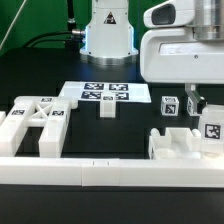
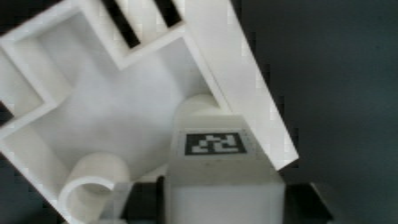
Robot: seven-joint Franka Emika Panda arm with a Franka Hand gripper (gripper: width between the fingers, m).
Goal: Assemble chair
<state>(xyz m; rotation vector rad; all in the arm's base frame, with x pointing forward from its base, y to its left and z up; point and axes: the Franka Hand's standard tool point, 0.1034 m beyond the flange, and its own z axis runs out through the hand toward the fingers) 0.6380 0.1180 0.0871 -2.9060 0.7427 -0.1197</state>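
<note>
In the wrist view my gripper [image 2: 222, 205] is shut on a tagged white chair piece [image 2: 217, 165]. Its dark fingers [image 2: 157, 200] press against both sides of the piece. The piece lies against a larger white slotted chair part [image 2: 107, 90]. In the exterior view the gripper [image 1: 192, 104] reaches down at the right, between a small tagged cube [image 1: 170, 105] and another tagged piece [image 1: 212, 128], behind a notched block [image 1: 178, 146]. An X-braced frame [image 1: 35, 125] lies at the exterior view's left. A small white piece [image 1: 108, 108] stands mid-table.
The marker board [image 1: 105, 92] lies flat at the back centre. A long plain white rail [image 1: 100, 172] runs along the front edge. The arm's base [image 1: 108, 35] stands behind the marker board.
</note>
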